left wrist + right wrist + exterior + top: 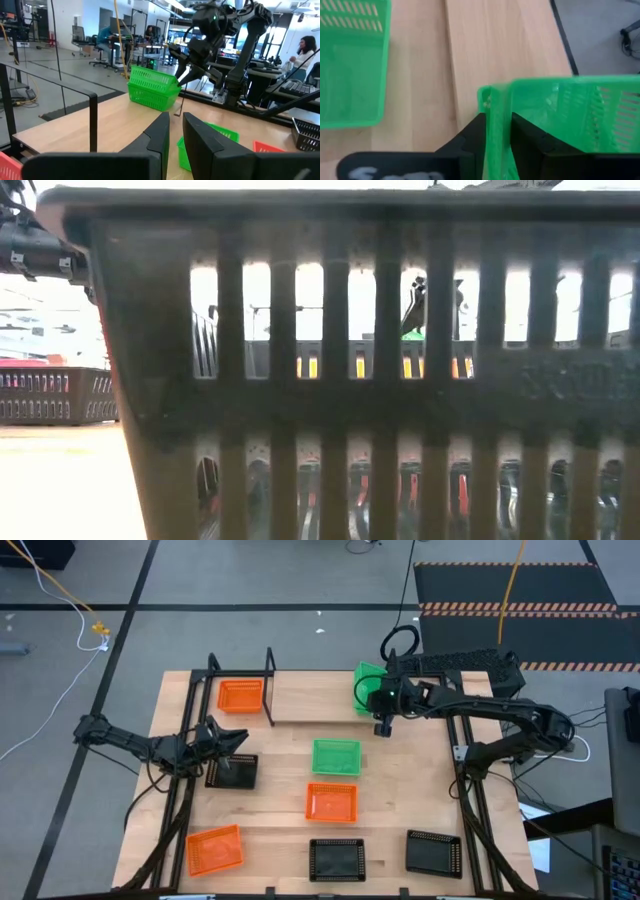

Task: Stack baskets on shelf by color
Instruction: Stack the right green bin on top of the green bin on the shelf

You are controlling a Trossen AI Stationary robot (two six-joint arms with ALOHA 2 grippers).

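Two green baskets [150, 90] sit nested at the right end of the shelf [310, 700]. My right gripper [498, 127] is shut on the upper one [366, 686]. An orange basket [240, 695] stands at the shelf's left end, between the black uprights. On the table lie a third green basket [335, 755], two orange ones [331, 802] [214, 850] and three black ones [232, 770] [336, 859] [433, 851]. My left gripper [176, 135] waits level at the table's left, above the left black basket. Its fingers stand a narrow gap apart with nothing between them. My right gripper pinches the upper green basket's side wall [496, 107], close to a corner, one finger inside the basket and one outside. The fingers slant down onto it from the table's right. The basket sits tilted in the green basket below it [150, 100].
The shelf's thin black uprights [270, 685] stand beside the orange basket, and bare board lies between it and the green pair. In the low view a black basket [380, 380] fills nearly the whole picture. People sit at desks in the room beyond the table.
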